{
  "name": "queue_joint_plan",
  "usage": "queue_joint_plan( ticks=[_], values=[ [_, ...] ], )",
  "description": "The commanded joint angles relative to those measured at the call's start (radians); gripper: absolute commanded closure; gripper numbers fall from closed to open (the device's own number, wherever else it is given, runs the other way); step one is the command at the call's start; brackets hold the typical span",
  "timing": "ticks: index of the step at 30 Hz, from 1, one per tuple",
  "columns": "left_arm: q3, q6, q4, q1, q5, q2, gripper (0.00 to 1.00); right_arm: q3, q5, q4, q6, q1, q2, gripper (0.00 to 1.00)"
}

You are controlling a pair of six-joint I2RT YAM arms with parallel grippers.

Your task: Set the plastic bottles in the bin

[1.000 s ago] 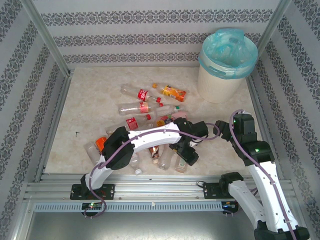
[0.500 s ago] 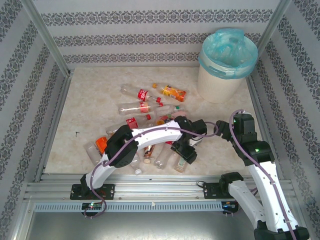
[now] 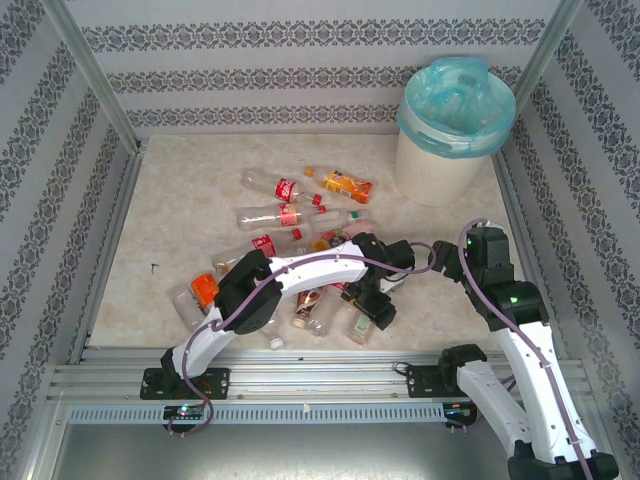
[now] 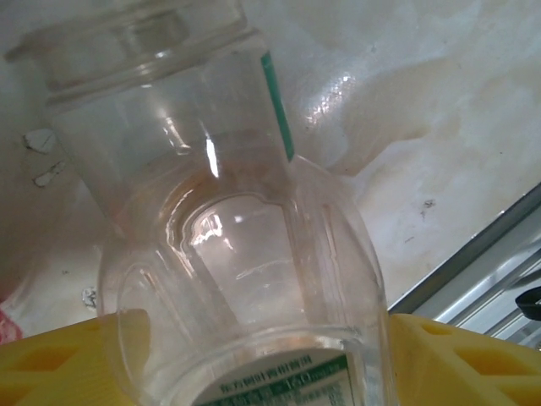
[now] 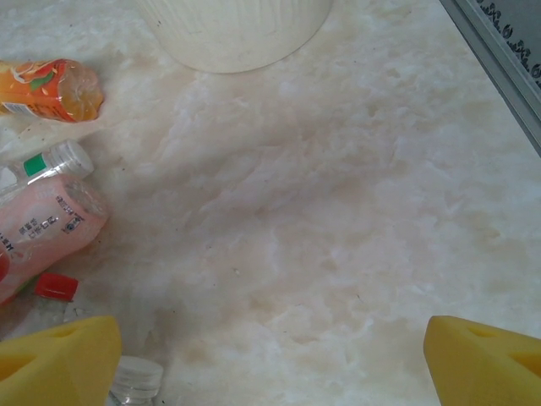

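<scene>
Left end effector point(image 4: 262, 342) straddling a clear green-labelled bottle point(image 4: 245, 237), whether it grips unclear, right end effector point(image 5: 270, 364) wide open above bare worktop point(image 5: 338, 211), bag-lined bin point(image 3: 435, 172) upper right

Top cam overlooks table point(image 3: 180, 220) from behind; wrist cams sit close (all share bottles point(image 3: 348, 186)).

We see a pale, marble-patterned tabletop point(image 3: 180, 220) with a small dark speck point(image 3: 155, 267) lying near its left side. Walls papered in grey damask stripes point(image 3: 300, 80) close it in on three sides. Slanting aluminium posts point(image 3: 90, 70) rise at the far corners, and ribbed aluminium rails point(image 3: 320, 380) run along the near edge. From the right wrist, the same creamy surface point(image 5: 338, 211) meets a grey rail point(image 5: 499, 51) at the upper right.
</scene>
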Motion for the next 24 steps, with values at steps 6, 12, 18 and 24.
queue_joint_plan(
  ticks=[6, 12, 18, 24],
  values=[
    [0.052, 0.045, -0.048, 0.008, -0.029, 0.055, 0.29, 0.005, 0.004, 0.030, -0.006, -0.007, 0.010, 0.08],
    [0.069, 0.046, -0.044, 0.008, -0.043, 0.009, 0.40, 0.031, 0.002, 0.020, -0.013, -0.007, 0.005, 0.08],
    [0.115, 0.093, -0.004, 0.014, -0.040, -0.141, 0.40, 0.109, -0.030, 0.020, -0.022, -0.006, 0.006, 0.09],
    [0.013, 0.158, 0.147, 0.060, -0.128, -0.325, 0.41, 0.198, -0.174, 0.145, -0.030, -0.002, 0.005, 0.11]
  ],
)
